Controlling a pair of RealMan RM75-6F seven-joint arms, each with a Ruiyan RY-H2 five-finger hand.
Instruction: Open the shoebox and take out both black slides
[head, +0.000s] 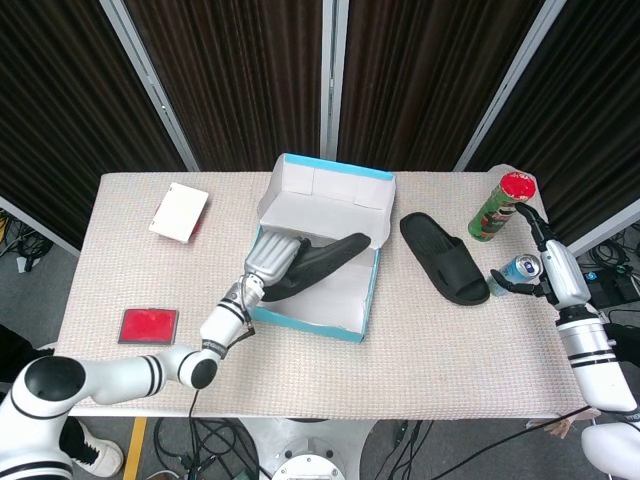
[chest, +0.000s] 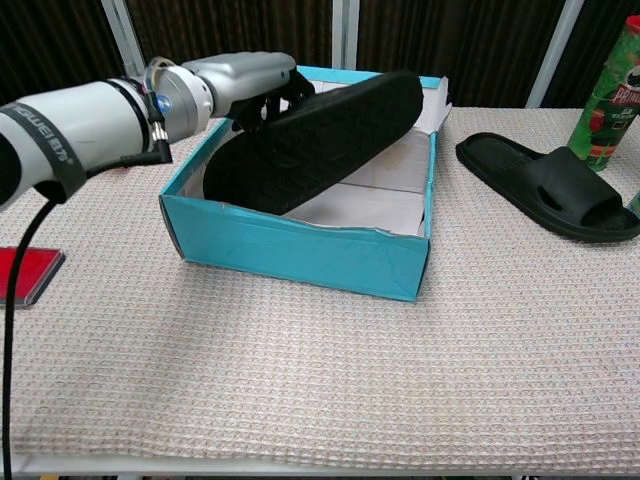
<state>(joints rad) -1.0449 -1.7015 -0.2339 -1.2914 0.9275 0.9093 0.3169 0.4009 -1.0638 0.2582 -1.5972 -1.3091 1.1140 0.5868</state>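
Beige woven cloth covers the surface (head: 420, 340), where the teal shoebox (chest: 300, 245) stands open, lid flap upright behind. One black slide (chest: 310, 140) tilts steeply, heel raised past the far rim and toe low inside the box; the left robot hand (head: 273, 256) grips that toe end. The other black slide (head: 443, 258) lies on the cloth just right of the box. The right robot hand (head: 545, 268) rests near a small can (head: 520, 266); it seems empty and loosely spread, though the view is poor. Held only at one end, the slide could pivot out of the grip, or its heel could snag the rim and drag the box.
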